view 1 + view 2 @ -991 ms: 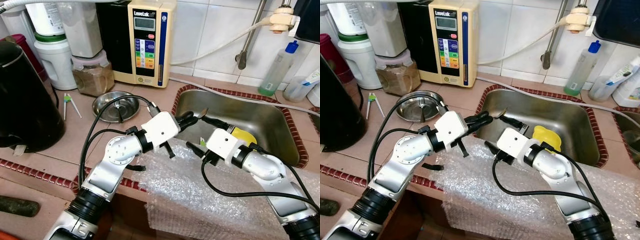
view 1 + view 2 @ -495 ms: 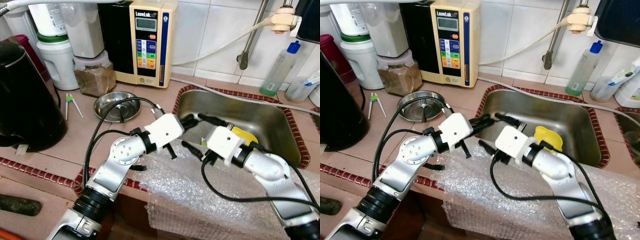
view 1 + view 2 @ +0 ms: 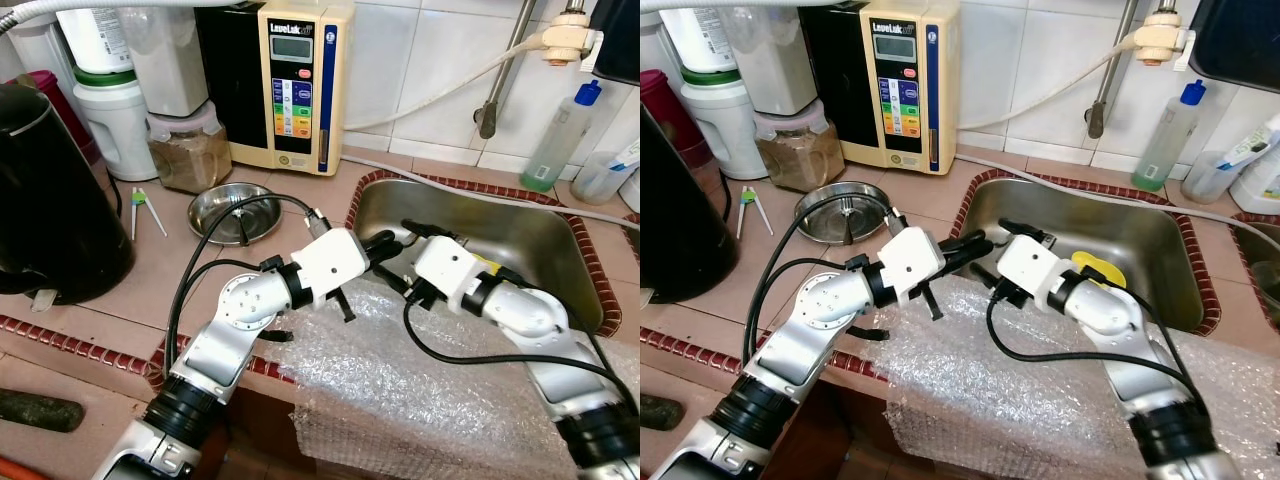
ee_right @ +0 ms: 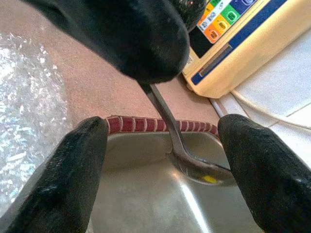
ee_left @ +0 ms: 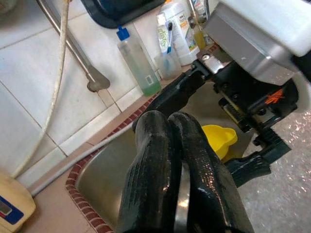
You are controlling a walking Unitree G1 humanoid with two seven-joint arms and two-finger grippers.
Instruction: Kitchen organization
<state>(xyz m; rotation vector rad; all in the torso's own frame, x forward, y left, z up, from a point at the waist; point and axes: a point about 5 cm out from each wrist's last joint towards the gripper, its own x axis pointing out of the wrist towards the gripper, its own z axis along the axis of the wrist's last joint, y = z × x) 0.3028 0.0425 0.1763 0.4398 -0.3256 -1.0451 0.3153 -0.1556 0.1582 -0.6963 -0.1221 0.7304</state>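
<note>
Left claw (image 3: 388,240) poised at near-left rim of steel sink (image 3: 545,245), fingers pressed together on handle of metal spoon (image 4: 187,158). Right claw (image 4: 163,160) spread wide, just beside and facing left claw over sink's left end, nothing between its fingers but the spoon's bowl hanging past them. Head views: both claws met tip to tip, spoon itself too slim and hidden to make out; bubble wrap (image 3: 420,390) draped over surface edge beneath both arms; steel bowl (image 3: 232,212) on tiled surface (image 3: 150,290) left of sink; jar of brown powder (image 3: 188,152), cream wall appliance (image 3: 295,85) and black kettle (image 3: 50,200) behind and to left; clear bottle (image 3: 560,140) at far right of sink. Both wrist views revealed spoon: handle rising into left claw's closed fingertips, bowl high above sink floor near red tile border. Left wrist view added yellow cup (image 5: 218,141) lying in sink beyond right claw's body, partly covered in head views by right arm.
</note>
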